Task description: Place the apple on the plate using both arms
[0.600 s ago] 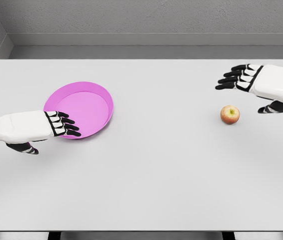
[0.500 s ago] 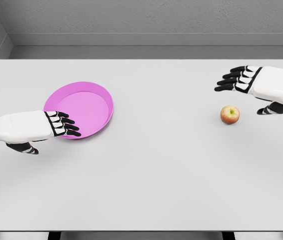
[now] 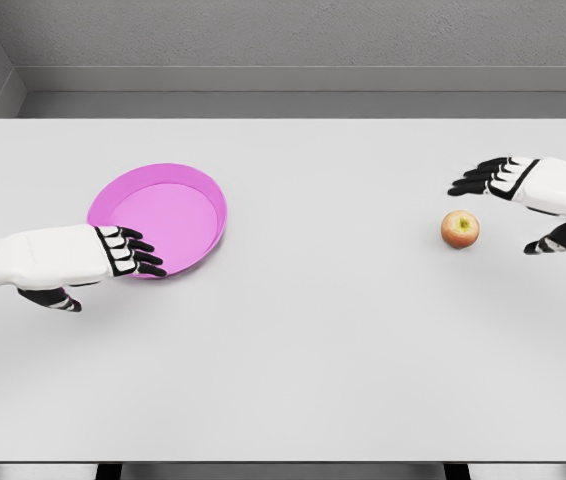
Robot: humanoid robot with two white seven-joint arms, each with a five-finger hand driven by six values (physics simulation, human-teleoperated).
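The apple (image 3: 460, 229) sits upright on the pale grey bench (image 3: 303, 340), toward the right side, red and yellow with its stem dimple facing up. Nothing touches it. My right hand (image 3: 523, 195) comes in from the right edge and hovers just beside the apple, to its right and a little behind it. The fingers (image 3: 478, 180) are stretched out and slightly spread, pointing left, while the thumb hangs lower and apart from them, so the hand is apart and grips nothing. The apple lies near the gap between those fingers and the thumb but outside it, with bare bench showing between fruit and hand.

Well apart from the apple, on the left half of the bench, rests the pink plate (image 3: 201, 190), a shallow round dish with a raised rim. My left hand (image 3: 113, 255) reaches in from the left edge at the plate's near edge. Its dark fingertips (image 3: 143, 262) overlap the near rim from this view; I cannot tell whether they touch it or float just above. These fingers are extended and loosely fanned, the thumb tucked below the palm toward the bench, and they hold nothing.
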